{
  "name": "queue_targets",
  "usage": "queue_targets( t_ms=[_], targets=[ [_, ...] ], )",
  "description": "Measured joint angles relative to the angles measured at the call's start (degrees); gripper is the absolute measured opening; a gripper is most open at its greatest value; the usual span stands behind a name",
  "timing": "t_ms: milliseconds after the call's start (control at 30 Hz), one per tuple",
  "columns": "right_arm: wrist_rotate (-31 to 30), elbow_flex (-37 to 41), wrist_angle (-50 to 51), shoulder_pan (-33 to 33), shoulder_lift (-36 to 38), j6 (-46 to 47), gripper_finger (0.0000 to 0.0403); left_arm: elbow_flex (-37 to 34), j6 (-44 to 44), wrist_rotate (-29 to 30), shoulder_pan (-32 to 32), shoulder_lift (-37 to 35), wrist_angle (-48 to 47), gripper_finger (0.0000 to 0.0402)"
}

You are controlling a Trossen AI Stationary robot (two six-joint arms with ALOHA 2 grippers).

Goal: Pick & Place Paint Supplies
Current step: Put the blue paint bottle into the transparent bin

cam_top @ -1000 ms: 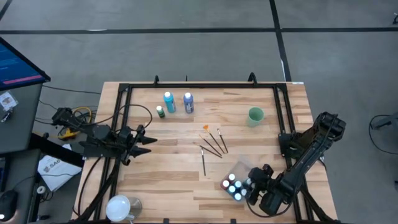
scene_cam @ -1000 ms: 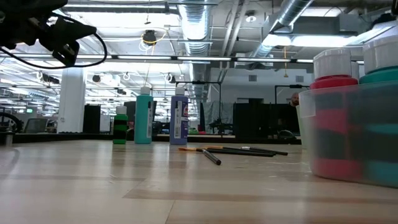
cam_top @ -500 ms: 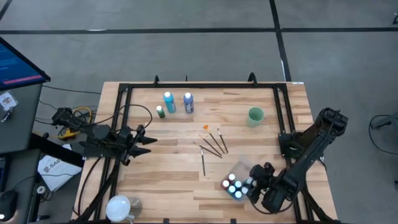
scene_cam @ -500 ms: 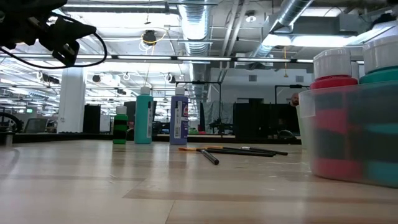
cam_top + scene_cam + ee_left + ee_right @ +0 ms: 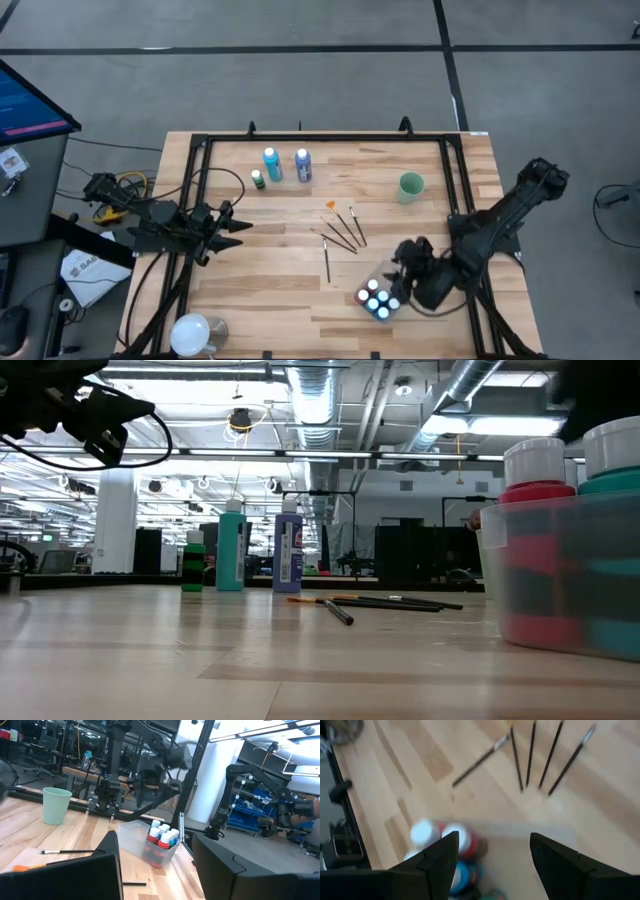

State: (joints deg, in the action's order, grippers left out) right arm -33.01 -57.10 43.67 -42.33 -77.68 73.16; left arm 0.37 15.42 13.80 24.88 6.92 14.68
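Right gripper (image 5: 408, 262): hovers over the clear plastic tub (image 5: 383, 272) at about 4 o'clock on the pale wooden desk (image 5: 280, 290); its dark fingers (image 5: 442, 854) are spread wide apart and hold nothing.
Left gripper (image 5: 236, 228): parked at the desk's 9 o'clock edge, fingers parted and empty.
Tub contents: small red and teal paint bottles (image 5: 377, 297) with white caps, standing upright and packed together in the tub's nearer end.
Loose bottles: a teal paint bottle (image 5: 271, 164), a blue paint bottle (image 5: 303, 165) and a short green bottle (image 5: 257, 179) stand upright in a group near 11 o'clock, well apart from the tub.
Brushes: thin dark-handled paintbrushes (image 5: 343, 231) lie fanned flat at the desk's centre, between bottles and tub.
Cup: a pale green cup (image 5: 410, 186) stands upright near 2 o'clock.
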Motion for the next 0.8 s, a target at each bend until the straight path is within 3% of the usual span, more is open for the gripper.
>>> queue_targets(
  t_ms=[233, 400, 600, 800],
  targets=[
    [0.02, -0.04, -5.07, 12.01, 3.61, -15.60, 0.0238, 0.01, 0.00, 0.22, 0.00, 0.00, 0.00, 0.0132],
    [0.62, -0.04, -14.11, 22.36, 3.14, -28.67, 0.0238, 0.00, 0.00, 0.20, -0.01, 0.00, 0.01, 0.0132],
    [3.94, -0.45, -28.06, 32.68, -1.85, -39.79, 0.0235, 0.02, 0.00, 0.15, -0.02, -0.07, 0.07, 0.0132],
    [5.57, -4.84, -34.28, 39.76, -11.50, -45.28, 0.0224, 0.00, -0.01, -0.17, 0.00, 1.14, 0.89, 0.0132]
  ],
)
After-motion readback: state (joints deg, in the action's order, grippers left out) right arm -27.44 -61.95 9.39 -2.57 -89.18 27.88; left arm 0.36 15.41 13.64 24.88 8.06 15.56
